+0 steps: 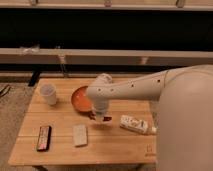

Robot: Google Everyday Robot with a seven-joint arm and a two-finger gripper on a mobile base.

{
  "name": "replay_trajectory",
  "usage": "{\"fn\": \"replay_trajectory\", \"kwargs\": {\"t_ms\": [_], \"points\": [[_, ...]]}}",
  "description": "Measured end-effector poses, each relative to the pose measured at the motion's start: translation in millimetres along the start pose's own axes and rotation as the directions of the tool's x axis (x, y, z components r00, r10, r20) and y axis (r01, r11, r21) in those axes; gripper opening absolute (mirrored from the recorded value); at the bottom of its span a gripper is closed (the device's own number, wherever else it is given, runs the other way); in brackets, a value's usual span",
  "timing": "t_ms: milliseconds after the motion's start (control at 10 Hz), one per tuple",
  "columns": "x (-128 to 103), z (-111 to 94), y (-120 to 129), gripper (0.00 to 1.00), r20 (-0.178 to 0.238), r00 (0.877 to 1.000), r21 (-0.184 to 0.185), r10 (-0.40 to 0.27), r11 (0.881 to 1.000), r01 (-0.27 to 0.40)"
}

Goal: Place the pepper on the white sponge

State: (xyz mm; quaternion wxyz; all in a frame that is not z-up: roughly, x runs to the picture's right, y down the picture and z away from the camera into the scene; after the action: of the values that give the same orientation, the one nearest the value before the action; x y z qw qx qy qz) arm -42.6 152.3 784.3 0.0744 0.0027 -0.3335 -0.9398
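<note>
Camera view, reading from the near edge back. The pale wooden desk [115, 150] carries a dark rectangular bar with reddish marks [44, 138] at front left. Just right of that lies the small flat off-white rectangular sponge [80, 135], plain, with nothing on top of it.

A little farther in and to the right, my claw [100, 117] hangs just above the desk on the thick white arm [135, 89], near the sponge but not over it. The claw is pinched tight. At its lower left a small slim dark red-brown shape pokes out, which I take to be the pepper [92, 116], gripped and clear of the wood. I can make out little more of it than that dark sliver and a dark red piece poking out at the claw's right.

A white labelled bottle [134, 124] lies on its side beside the claw to the right. Behind the claw sit a shallow orange bowl [80, 99] and, well to the left, a white cup [48, 94].

The step in hand, as I judge it, is the carry. I would:
- move the claw left and toward the near edge, staying low;
- line the pepper's length up with the sponge's long side;
- settle the pepper onto the middle of the sponge before I let go.

Released off-centre, a slim pepper could roll off the sponge toward the bar.
</note>
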Motion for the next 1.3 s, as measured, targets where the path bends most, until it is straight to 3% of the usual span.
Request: {"fn": "replay_trajectory", "kwargs": {"t_ms": [400,600,800,1000,1100,1300], "points": [[74.3,-13.4,10.5,0.03,-0.038,0.992,0.002,-0.121,0.993,0.122],[117.1,-18.2,2.1,0.03,-0.055,0.971,-0.001,-0.233,0.972,0.233],[147.1,-24.3,-20.7,0.03,-0.069,0.937,-0.007,-0.344,0.939,0.344],[175.7,-30.0,-43.5,0.03,-0.090,0.893,-0.018,-0.440,0.897,0.441],[187.6,-32.6,-55.2,0.03,-0.101,0.860,-0.023,-0.500,0.866,0.500],[203.4,-32.5,-71.7,0.03,-0.116,0.815,-0.024,-0.568,0.822,0.569]]}}
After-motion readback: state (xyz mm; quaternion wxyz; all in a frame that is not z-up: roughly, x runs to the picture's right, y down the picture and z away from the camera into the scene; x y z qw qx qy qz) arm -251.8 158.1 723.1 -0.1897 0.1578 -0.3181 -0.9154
